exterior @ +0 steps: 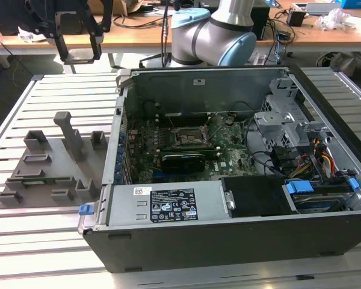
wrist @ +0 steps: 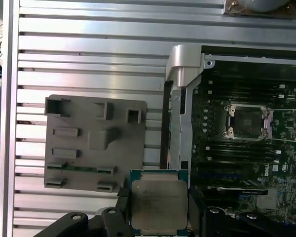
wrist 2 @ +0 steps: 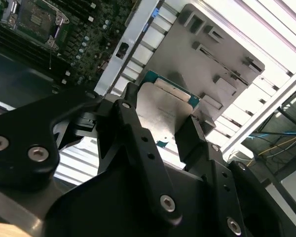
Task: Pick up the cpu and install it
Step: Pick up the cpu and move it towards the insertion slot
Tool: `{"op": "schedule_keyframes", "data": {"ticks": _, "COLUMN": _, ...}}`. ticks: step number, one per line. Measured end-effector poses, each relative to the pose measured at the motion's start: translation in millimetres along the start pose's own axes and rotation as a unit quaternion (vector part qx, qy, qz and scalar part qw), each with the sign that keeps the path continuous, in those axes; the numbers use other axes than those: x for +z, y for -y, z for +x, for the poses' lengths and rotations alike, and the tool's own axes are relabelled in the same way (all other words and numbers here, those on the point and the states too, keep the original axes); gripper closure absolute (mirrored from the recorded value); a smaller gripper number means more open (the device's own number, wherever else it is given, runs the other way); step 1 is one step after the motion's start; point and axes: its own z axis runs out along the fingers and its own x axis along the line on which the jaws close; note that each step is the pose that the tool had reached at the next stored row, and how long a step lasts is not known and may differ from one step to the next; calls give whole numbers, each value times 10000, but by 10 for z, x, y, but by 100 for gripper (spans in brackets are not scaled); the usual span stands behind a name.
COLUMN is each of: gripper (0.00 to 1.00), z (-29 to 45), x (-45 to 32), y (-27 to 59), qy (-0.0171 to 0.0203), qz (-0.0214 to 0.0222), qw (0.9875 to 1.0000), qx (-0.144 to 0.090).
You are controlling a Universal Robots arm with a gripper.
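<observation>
The cpu (wrist: pixel 159 205) is a flat square chip with a silvery top and a thin green rim. My gripper (wrist: pixel 159 210) is shut on it, one black finger pressing each opposite edge. In the second wrist view the cpu (wrist 2: pixel 160 111) sits the same way between the gripper's (wrist 2: pixel 160 123) fingers. I hold it high above the slatted table, over the edge of the grey holder plate (wrist: pixel 96 143) and just outside the case wall. In the exterior view my gripper (exterior: pixel 78 53) hangs at the upper left. The open metal-framed socket (wrist: pixel 246 121) on the motherboard is apart from the chip.
The open computer case (exterior: pixel 228 241) fills the exterior view's middle and right, with the socket (exterior: pixel 186 137) and a long black card (exterior: pixel 183 161) inside. The grey holder plate (exterior: pixel 48 174) with upright pegs lies on the slatted table at the exterior view's left. The arm's body (exterior: pixel 213 36) stands behind the case.
</observation>
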Motion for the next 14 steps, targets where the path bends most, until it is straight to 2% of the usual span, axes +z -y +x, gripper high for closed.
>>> {"op": "schedule_keyframes", "data": {"ticks": 5, "gripper": 45, "z": -78, "x": 5, "y": 3, "qy": -1, "qz": 26, "qw": 10000, "qx": 1}}
{"op": "schedule_keyframes", "data": {"ticks": 7, "gripper": 45, "z": -138, "x": 8, "y": 6, "qy": -1, "qz": 43, "qw": 10000, "qx": 1}}
{"op": "schedule_keyframes", "data": {"ticks": 14, "gripper": 45, "z": -329, "x": 17, "y": 14, "qy": -2, "qz": 58, "qw": 10000, "qx": 1}}
